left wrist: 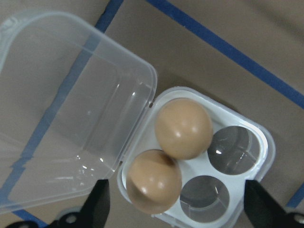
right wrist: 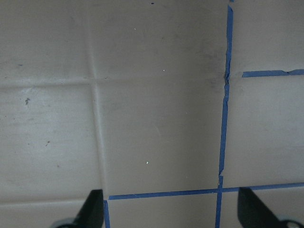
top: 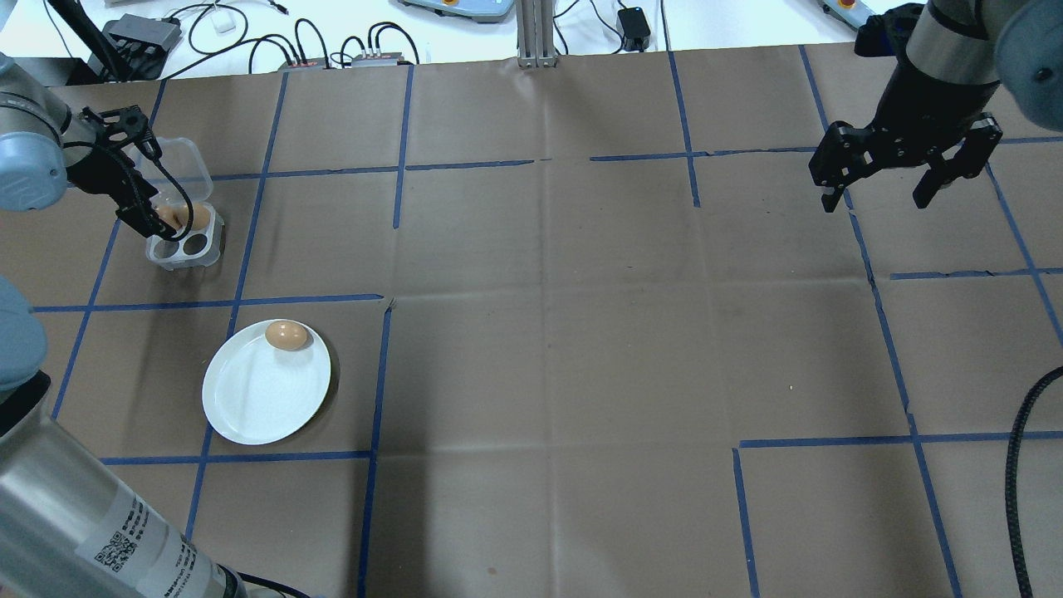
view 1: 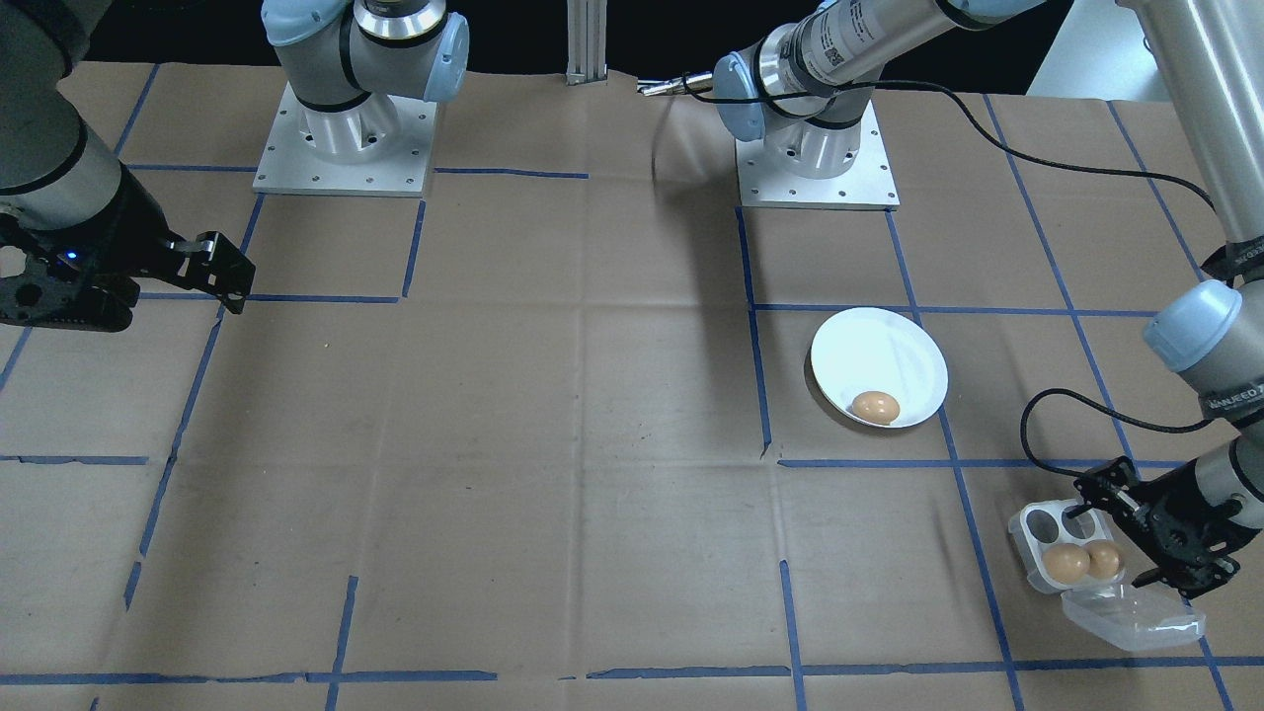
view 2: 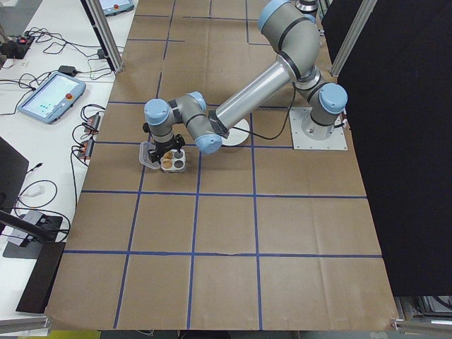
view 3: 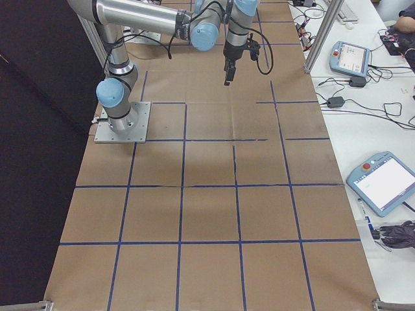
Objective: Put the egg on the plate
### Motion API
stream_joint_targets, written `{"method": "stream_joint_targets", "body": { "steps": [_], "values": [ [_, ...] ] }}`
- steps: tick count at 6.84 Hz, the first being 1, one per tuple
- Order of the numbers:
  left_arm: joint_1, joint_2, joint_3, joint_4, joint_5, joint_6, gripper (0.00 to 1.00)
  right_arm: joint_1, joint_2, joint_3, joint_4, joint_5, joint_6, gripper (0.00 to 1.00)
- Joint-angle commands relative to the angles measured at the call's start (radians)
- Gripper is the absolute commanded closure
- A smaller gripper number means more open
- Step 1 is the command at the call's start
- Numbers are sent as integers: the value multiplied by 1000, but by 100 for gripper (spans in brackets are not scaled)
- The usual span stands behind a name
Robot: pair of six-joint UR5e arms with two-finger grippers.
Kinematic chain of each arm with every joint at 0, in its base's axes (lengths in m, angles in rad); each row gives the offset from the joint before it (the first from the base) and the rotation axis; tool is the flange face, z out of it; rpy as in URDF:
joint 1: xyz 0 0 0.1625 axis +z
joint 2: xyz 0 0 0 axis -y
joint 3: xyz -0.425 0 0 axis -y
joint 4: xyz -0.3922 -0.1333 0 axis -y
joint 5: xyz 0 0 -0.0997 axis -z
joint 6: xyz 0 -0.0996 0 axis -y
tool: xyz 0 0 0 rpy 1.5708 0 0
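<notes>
One egg (top: 287, 335) on plate (top: 257, 399); two eggs (left wrist: 168, 154) in open egg tray (left wrist: 259, 142). Left fingers (left wrist: 102, 199) spread wide above tray, empty; right fingers (top: 928, 187) released.

egg (top: 286, 335) on plate (top: 257, 394), tray (top: 184, 241) behind
</notes>
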Motion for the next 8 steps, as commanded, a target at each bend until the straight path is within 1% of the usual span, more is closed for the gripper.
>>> {"method": "stream_joint_targets", "body": {
  "steps": [1, 4, 7, 8],
  "values": [
    [-2, -27, 25, 1, -1, 9, 2, 0, 0, 0, 0, 0, 0, 0],
    [-3, -30, 19, -11, 8, 13, 20, 0, 0, 0, 0, 0, 0, 0],
    [-3, -33, 20, -16, 11, 9, 20, 0, 0, 0, 0, 0, 0, 0],
    [-3, -33, 24, -16, 26, 7, 20, 0, 0, 0, 0, 0, 0, 0]
  ]
}}
